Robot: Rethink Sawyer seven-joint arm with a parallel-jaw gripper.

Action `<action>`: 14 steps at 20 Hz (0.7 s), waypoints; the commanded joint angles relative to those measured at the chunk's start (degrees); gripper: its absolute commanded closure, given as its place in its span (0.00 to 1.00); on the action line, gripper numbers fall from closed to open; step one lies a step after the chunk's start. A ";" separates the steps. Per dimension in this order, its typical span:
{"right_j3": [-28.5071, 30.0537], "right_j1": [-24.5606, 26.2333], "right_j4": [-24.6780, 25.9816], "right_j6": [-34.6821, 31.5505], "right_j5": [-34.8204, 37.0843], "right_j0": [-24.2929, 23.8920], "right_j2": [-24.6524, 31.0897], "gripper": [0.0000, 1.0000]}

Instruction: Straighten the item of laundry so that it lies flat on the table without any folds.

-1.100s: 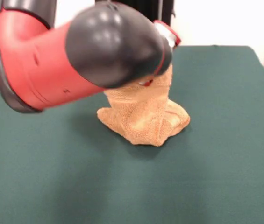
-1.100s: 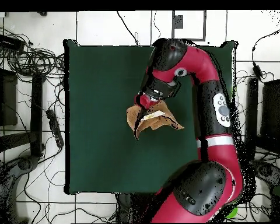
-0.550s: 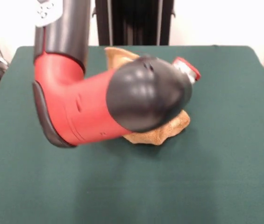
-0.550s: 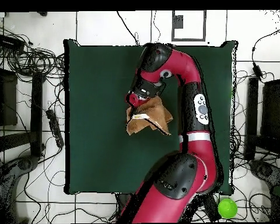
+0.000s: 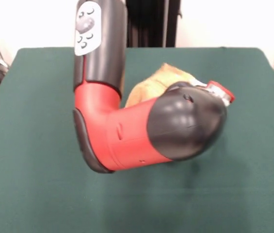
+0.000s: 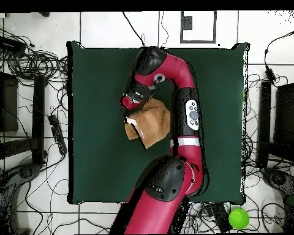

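Towel (image 6: pixel 152 122) bunched on green table (image 6: pixel 100 153), arm (image 6: pixel 185 116) bent over it, tool (image 6: pixel 130 105) grip unclear

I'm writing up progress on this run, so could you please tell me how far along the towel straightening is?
Done: nothing finished; the towel is not flat, showing creases and a turned-up corner in the overhead view. In hand: the gripper sits at the towel's edge, its grip hidden by the arm. Left: spreading it fully flat on the table.

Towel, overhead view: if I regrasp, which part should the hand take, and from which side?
Probably the corner with the white label, on the towel's picture-left edge. It sticks out onto bare table, so come straight down there; the arm covers the upper edge.
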State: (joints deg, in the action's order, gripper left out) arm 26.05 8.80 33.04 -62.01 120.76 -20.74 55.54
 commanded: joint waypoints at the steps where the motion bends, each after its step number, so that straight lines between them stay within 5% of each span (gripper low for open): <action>1: -4.59 0.37 1.56 18.73 3.67 3.79 8.02 1.00; 8: -1.79 -1.51 -0.41 12.73 2.70 3.90 6.71 1.00; 14: 12.31 -7.63 -5.57 4.37 -5.05 -0.88 -0.37 1.00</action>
State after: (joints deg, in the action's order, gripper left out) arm 29.81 5.90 30.03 -61.50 121.30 -21.06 56.95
